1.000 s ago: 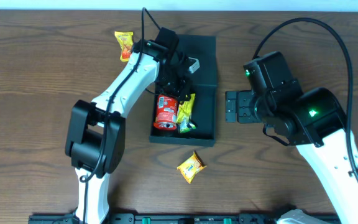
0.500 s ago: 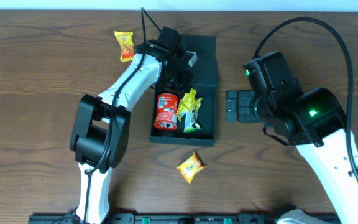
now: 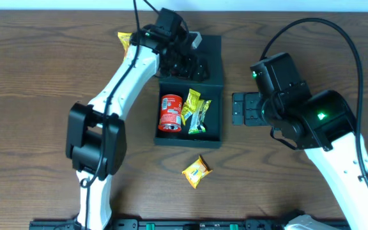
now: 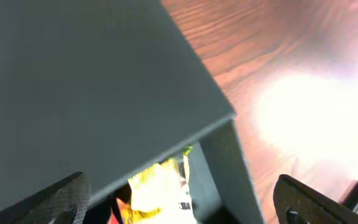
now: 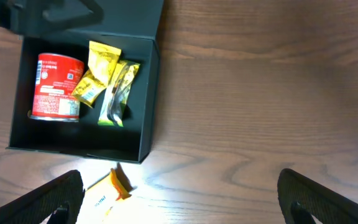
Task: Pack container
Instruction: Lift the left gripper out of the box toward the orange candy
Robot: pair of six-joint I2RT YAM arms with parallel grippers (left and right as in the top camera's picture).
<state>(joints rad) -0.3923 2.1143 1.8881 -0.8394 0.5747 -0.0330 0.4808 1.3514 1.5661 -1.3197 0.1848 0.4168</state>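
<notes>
Centre frame, the container holds a red can and packets; left end effector and right end effector both spread, apparently empty.

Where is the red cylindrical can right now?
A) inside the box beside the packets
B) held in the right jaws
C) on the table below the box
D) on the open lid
A: the red cylindrical can lies inside the dark teal rectangular container, beside yellow and green snack packets.
</notes>
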